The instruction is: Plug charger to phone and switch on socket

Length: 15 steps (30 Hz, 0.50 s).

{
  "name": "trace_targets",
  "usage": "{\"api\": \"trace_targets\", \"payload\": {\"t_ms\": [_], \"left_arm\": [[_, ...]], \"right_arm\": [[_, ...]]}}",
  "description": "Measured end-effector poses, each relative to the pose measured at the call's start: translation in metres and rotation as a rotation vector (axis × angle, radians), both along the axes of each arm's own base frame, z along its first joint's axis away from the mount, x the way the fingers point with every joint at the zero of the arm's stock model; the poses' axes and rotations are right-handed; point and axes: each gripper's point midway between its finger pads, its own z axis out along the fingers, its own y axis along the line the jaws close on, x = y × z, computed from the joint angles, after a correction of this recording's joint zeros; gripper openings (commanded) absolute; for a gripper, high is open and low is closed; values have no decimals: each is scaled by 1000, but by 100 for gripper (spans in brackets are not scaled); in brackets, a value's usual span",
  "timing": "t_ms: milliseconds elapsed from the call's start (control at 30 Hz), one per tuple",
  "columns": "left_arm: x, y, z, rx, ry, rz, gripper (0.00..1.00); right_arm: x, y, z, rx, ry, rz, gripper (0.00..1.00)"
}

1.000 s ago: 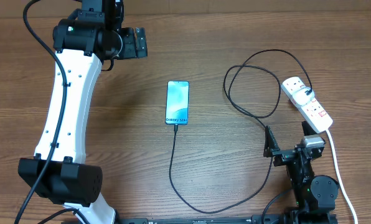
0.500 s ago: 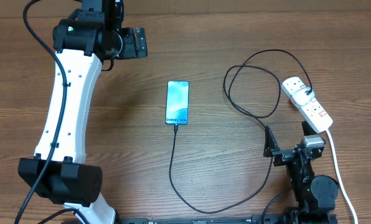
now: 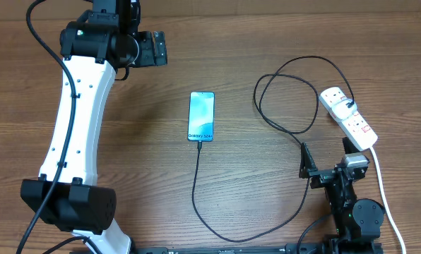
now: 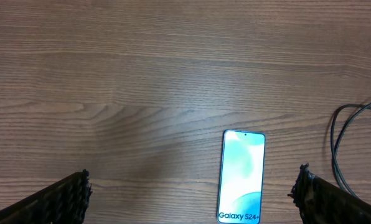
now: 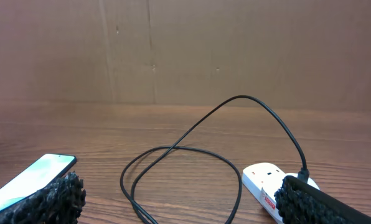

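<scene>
Wooden table (image 3: 267,28) spreads beneath both arms. The left gripper (image 4: 193,180) is spread wide and empty, apart from the phone (image 4: 241,177) lying mid-table. The right gripper (image 5: 180,186) also gapes empty near the socket (image 5: 263,180). The charger (image 3: 196,183) meets the phone's lettered end and loops beside the socket.

Slim rect. smartphone (image 4: 241,177), light blue-white screen, black edges: dark lettering at one end reads "Galaxy S24+", clear in left wrist view. White elongated power strip (image 5: 263,180): red markings, too small to read.
</scene>
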Motion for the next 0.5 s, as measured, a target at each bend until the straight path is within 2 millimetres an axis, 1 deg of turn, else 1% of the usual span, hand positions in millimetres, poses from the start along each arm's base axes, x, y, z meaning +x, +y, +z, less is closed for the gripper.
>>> {"api": "trace_targets", "payload": {"t_ms": [367,500], "left_arm": [[0,0,0,0,1,0,100],[-9,1,-5,6,41,0,100]], "right_arm": [[0,0,0,0,0,0,100],[0,0,0,0,0,0,100]]}}
